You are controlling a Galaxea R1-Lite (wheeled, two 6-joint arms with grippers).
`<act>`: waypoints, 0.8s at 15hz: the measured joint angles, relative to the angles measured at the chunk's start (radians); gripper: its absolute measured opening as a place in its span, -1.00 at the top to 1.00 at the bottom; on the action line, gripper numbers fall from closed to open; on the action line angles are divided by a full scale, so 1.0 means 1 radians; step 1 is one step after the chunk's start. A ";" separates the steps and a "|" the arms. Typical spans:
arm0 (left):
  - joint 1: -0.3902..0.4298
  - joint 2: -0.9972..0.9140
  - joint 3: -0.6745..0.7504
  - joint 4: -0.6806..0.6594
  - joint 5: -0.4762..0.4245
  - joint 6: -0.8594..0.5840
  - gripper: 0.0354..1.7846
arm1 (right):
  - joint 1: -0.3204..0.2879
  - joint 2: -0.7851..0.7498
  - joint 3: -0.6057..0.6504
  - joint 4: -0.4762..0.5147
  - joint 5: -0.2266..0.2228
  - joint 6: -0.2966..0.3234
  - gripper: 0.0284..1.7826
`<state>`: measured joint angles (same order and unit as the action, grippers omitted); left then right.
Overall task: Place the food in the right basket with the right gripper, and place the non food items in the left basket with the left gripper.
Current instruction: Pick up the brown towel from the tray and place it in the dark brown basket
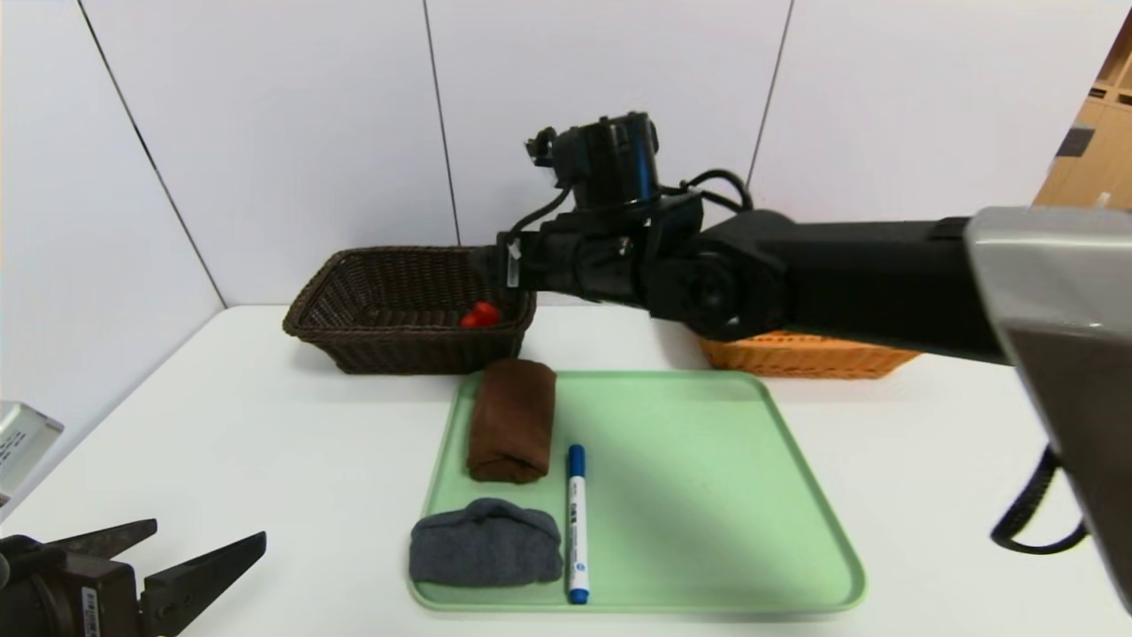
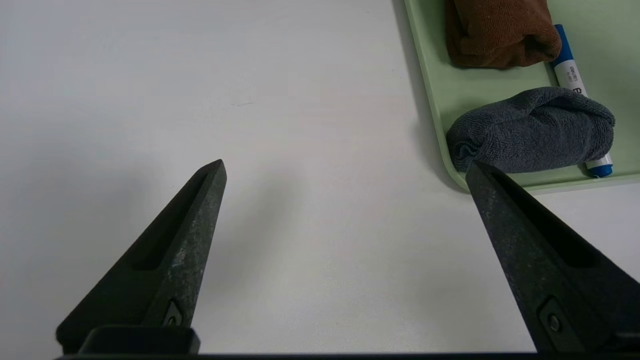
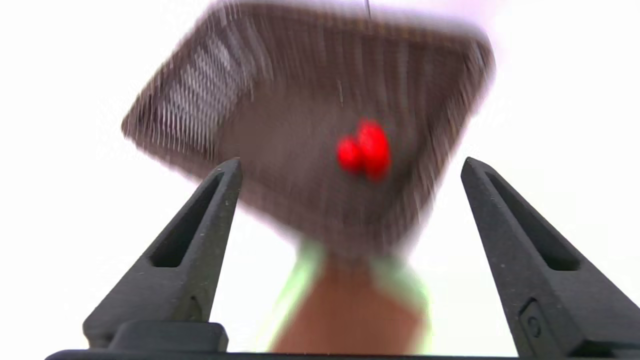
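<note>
The dark brown left basket (image 1: 380, 305) holds the small red toy (image 1: 480, 315). The rolled brown towel (image 1: 511, 420), the white marker with blue cap (image 1: 577, 522) and the folded grey cloth (image 1: 485, 541) lie on the green tray (image 1: 707, 495). The orange right basket (image 1: 809, 356) is mostly hidden behind my right arm. My right gripper (image 1: 491, 263) hangs open and empty above the dark basket's right end; its wrist view shows the toy (image 3: 364, 149) below. My left gripper (image 1: 210, 533) is open and empty over the table, left of the tray. The bread roll and snack bag are out of view.
The left wrist view shows the grey cloth (image 2: 532, 130), the towel (image 2: 500, 32) and the marker (image 2: 570, 70) at the tray's left edge (image 2: 430, 85). White wall panels stand behind the baskets. A grey part of my left arm shows at the table's left edge.
</note>
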<state>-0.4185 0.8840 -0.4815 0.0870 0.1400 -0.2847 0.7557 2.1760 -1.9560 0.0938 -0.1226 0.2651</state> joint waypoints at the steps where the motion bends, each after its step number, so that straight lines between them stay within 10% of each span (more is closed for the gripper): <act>1: 0.000 0.000 0.000 0.000 0.000 0.000 -0.89 | 0.003 -0.040 0.000 0.112 -0.004 0.026 -0.73; 6: 0.000 -0.001 -0.001 0.000 0.000 0.000 -0.89 | 0.017 -0.074 0.000 0.486 -0.003 0.230 -0.82; 12: 0.001 -0.020 0.008 0.000 0.003 -0.003 -0.89 | 0.063 0.063 -0.001 0.364 0.037 0.354 -0.87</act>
<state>-0.4179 0.8640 -0.4732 0.0866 0.1432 -0.2877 0.8183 2.2385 -1.9574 0.4583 -0.0851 0.6191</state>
